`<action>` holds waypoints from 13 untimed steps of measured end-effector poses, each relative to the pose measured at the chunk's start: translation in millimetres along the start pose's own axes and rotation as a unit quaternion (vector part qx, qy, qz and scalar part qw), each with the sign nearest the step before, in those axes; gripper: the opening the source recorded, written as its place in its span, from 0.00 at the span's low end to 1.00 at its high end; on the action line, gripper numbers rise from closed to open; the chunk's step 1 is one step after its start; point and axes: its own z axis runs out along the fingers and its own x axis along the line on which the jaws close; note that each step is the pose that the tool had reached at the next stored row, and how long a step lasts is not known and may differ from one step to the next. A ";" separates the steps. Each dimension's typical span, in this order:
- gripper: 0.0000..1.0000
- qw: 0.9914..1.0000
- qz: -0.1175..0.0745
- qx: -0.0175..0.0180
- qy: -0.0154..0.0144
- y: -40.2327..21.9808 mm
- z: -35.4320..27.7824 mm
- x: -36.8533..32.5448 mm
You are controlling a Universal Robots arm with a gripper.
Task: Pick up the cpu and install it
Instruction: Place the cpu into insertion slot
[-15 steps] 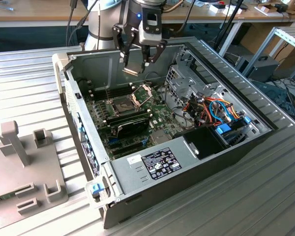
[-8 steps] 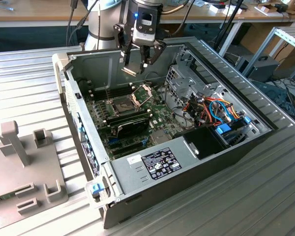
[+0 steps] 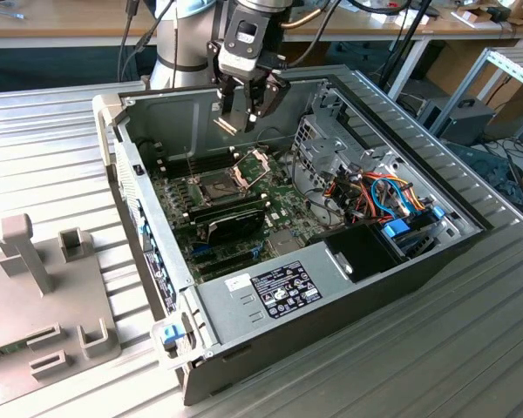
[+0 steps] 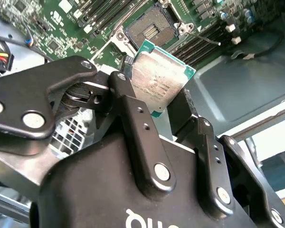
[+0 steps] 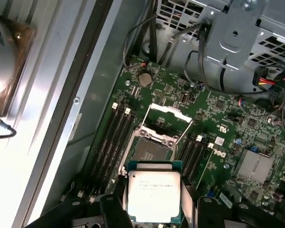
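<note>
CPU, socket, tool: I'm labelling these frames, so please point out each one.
cpu [image 5: 153, 197], first wrist view, middle of its silvery top.
socket [image 5: 149, 151], first wrist view, its dark open centre.
tool [image 3: 240, 120], exterior view, midway between its fingertips.

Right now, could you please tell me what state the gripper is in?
Gripper: closed on the cpu, holding it by its edges, lifted clear of the empty socket.
</note>
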 end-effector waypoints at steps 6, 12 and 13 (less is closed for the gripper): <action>0.55 0.998 0.055 0.000 0.001 0.0 0.8 0.0; 0.55 0.997 0.079 0.000 0.001 0.0 1.1 0.0; 0.55 0.997 0.079 0.000 0.001 0.0 1.1 0.0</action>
